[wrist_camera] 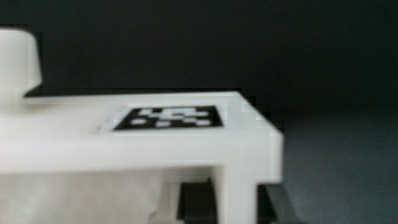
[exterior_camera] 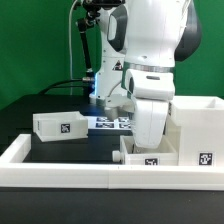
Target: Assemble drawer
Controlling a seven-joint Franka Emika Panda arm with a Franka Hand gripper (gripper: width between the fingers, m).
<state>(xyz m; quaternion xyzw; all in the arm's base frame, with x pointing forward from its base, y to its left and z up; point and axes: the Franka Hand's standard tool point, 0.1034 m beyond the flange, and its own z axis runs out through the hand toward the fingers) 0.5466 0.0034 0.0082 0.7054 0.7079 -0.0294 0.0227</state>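
Note:
A small white tray (exterior_camera: 150,158) with a square tag stands by the front border wall, just to the exterior view's left of the tall boxy case (exterior_camera: 197,125). My gripper (exterior_camera: 136,142) reaches down onto this tray, its tips hidden by the hand. In the wrist view the tray (wrist_camera: 107,140) fills the lower left of the frame with its tag (wrist_camera: 169,117) facing the camera. My gripper (wrist_camera: 238,205) is shut on the tray's side wall, one black finger (wrist_camera: 198,200) on each side of it. A second small tray (exterior_camera: 60,125) rests on the table at the exterior view's left.
The long low white border wall (exterior_camera: 60,162) runs along the front. The marker board (exterior_camera: 108,122) lies flat behind the arm. A black cable and a stand are at the back.

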